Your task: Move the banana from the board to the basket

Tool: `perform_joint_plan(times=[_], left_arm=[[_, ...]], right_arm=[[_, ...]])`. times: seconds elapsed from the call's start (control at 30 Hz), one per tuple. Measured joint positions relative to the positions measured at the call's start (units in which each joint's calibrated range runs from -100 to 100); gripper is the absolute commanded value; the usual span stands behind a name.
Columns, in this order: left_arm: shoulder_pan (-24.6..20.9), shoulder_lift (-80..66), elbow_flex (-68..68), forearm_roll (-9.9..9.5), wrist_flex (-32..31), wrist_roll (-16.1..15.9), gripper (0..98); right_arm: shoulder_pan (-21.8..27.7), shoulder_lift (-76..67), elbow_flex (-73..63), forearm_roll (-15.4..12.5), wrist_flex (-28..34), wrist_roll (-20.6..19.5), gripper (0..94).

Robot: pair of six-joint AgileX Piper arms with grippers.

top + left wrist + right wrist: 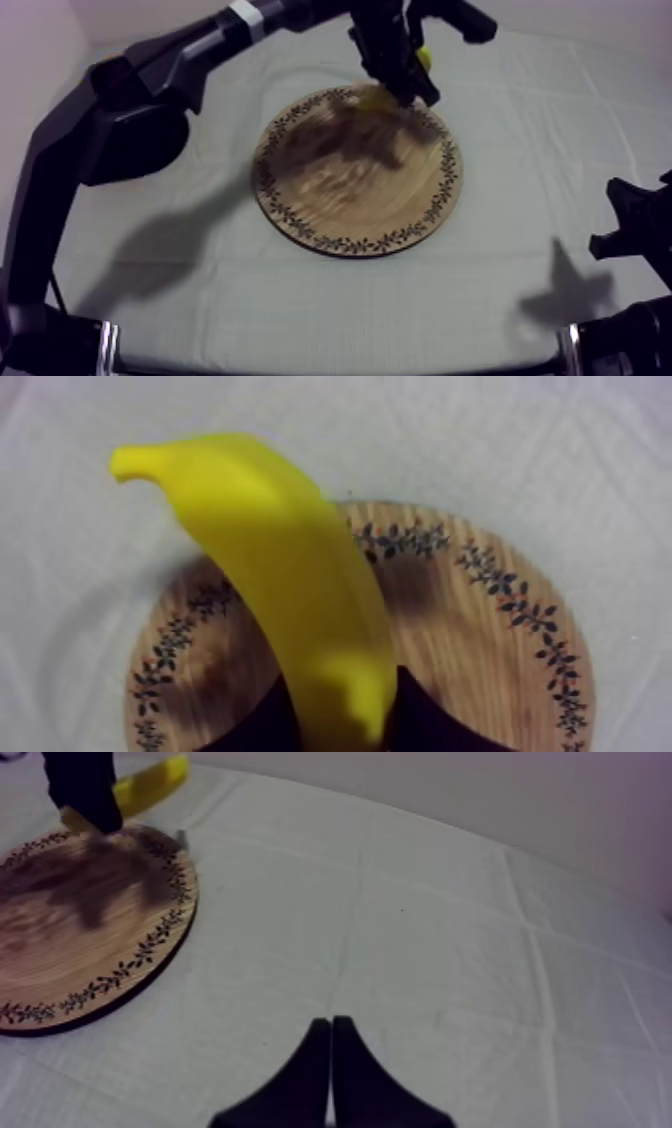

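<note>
The banana is a toy one, so I judge it light and stiff, with a smooth, glossy skin that could slip or swivel between hard pads. It looks tough enough that I need not fear bruising it. Its curve matters more: held near one end, the long free part can act as a lever and swing. The thick middle would be the steadier place to take it.

My left fingers are closed round the banana's lower part. The rest of the fruit sticks out past them, with the tapered tip farthest away. The banana hangs over the far side of the round wooden board, close to its patterned rim. Its low end is clear of the wood.

My left arm comes in from the upper left, reaching across the desk with the wrist bent down over the board's far edge. With so much of the banana beyond the hold, I judge that a slow, level carry suits best.

My right fingers lie pressed together in a narrow wedge, holding nothing, raised well above the cloth and well apart from the board.
</note>
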Motion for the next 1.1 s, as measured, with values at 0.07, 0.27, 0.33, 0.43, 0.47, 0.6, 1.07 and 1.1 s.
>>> perform_joint_plan(times=[0.07, 0.27, 0.33, 0.43, 0.47, 0.6, 1.07, 1.1], left_arm=[[0.05, -2.17, 0.16, -0.06, 0.00, 0.00, 23.0], [0.56, -8.96, 2.27, -0.11, 0.10, 0.25, 22.1], [0.55, -10.80, 3.50, -0.06, 0.35, 0.41, 21.6], [0.56, -13.24, 6.41, -0.11, 0.45, 0.61, 21.3], [0.56, -14.05, 7.61, -0.18, 0.36, 0.65, 21.0], [-0.31, -17.13, 12.73, -0.72, 0.33, 0.99, 20.2], [-8.71, -28.09, 32.02, -1.16, 0.38, 2.08, 17.9], [-9.51, -28.83, 33.31, -1.16, 0.38, 2.08, 17.8]], right_arm=[[0.00, 0.00, 0.00, 0.00, -0.08, 0.00, 0.2], [0.00, 0.00, 0.00, 0.00, -0.03, 0.00, 0.2], [0.00, 0.00, 0.00, 0.00, -0.03, 0.00, 0.2], [0.00, 0.00, 0.00, 0.00, -0.03, 0.00, 0.2], [0.00, 0.00, 0.00, 0.00, -0.03, 0.00, 0.2], [0.00, 0.00, 0.00, 0.00, -0.03, 0.00, 0.2], [0.00, 0.00, 0.00, 0.00, 0.00, 0.01, 0.2], [0.00, 0.00, 0.00, 0.00, 0.00, 0.01, 0.2]])
